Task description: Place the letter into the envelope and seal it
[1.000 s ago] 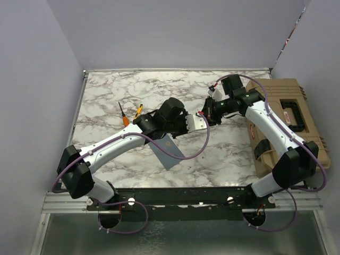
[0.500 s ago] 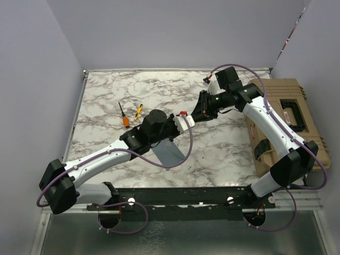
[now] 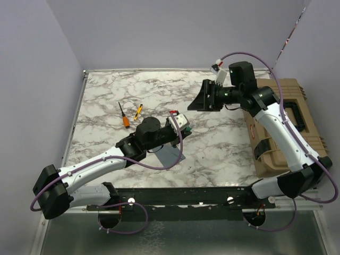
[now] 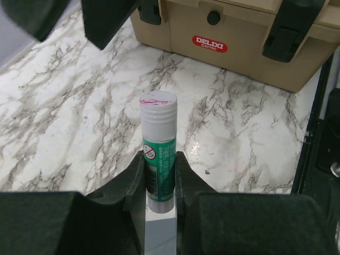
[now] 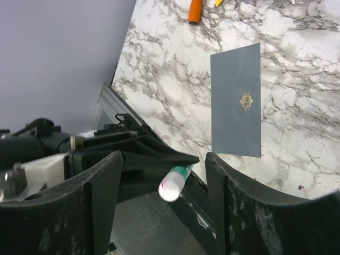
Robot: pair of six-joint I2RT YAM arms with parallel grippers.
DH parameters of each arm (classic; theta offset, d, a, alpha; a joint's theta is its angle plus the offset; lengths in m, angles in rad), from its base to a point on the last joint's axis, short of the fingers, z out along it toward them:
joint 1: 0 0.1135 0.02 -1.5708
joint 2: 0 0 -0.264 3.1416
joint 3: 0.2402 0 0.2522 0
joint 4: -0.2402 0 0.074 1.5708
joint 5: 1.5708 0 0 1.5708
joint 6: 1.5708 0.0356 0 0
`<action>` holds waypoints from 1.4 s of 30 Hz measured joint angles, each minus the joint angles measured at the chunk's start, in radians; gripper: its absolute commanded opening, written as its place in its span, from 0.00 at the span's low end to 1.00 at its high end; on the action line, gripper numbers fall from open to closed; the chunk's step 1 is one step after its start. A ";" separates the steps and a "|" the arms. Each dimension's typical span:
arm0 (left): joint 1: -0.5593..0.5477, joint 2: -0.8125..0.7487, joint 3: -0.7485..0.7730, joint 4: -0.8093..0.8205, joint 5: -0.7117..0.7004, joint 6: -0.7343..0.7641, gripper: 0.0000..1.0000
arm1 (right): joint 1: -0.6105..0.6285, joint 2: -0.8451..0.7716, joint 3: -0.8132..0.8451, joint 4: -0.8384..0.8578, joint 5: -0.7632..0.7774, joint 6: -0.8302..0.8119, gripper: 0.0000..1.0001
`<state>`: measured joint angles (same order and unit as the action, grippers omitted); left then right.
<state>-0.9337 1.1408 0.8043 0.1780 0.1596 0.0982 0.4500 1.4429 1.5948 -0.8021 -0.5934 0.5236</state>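
My left gripper (image 4: 159,161) is shut on a glue stick (image 4: 158,139) with a green label and a white ribbed top marked pink. It holds the stick above the table, pointing at the right arm. In the top view the left gripper (image 3: 179,123) hovers just over the envelope's far end. The envelope (image 5: 236,101) is a slate grey-blue rectangle with a small gold mark, lying flat on the marble; it also shows as the envelope (image 3: 169,156). My right gripper (image 5: 162,159) is open, its jaws clear of the glue stick (image 5: 174,183). The letter is in view.
A tan hard case (image 3: 287,125) with black latches lies along the table's right side. An orange-handled screwdriver (image 3: 123,116) and a small yellow tool (image 3: 138,110) lie at the left middle. Grey walls enclose the back and sides.
The right gripper opened off the glue stick's tip and drew back to the upper right. The left gripper kept hold of the stick.
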 measured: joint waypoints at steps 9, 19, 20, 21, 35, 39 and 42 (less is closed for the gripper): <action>0.005 0.000 -0.019 0.045 0.013 -0.137 0.00 | 0.000 -0.093 -0.103 -0.012 -0.057 -0.156 0.62; 0.005 0.000 -0.028 0.068 0.032 -0.173 0.00 | 0.000 -0.059 -0.137 -0.024 -0.159 -0.193 0.45; 0.005 0.000 -0.028 0.069 0.032 -0.173 0.00 | 0.000 -0.057 -0.137 -0.027 -0.166 -0.195 0.45; 0.005 0.000 -0.028 0.070 0.032 -0.173 0.00 | 0.000 -0.055 -0.137 -0.030 -0.171 -0.196 0.45; 0.007 0.011 -0.028 0.062 0.033 -0.159 0.00 | 0.007 -0.055 -0.159 -0.037 -0.180 -0.220 0.00; 0.010 0.032 -0.024 0.024 0.035 -0.093 0.00 | 0.025 -0.058 -0.201 -0.020 -0.146 -0.229 0.00; 0.020 0.069 0.010 -0.044 0.045 -0.048 0.00 | 0.042 -0.061 -0.238 -0.001 -0.096 -0.229 0.00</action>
<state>-0.9134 1.2102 0.8139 0.1341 0.2047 0.0498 0.4919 1.3815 1.3571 -0.8028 -0.6895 0.2951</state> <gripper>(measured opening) 0.199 0.062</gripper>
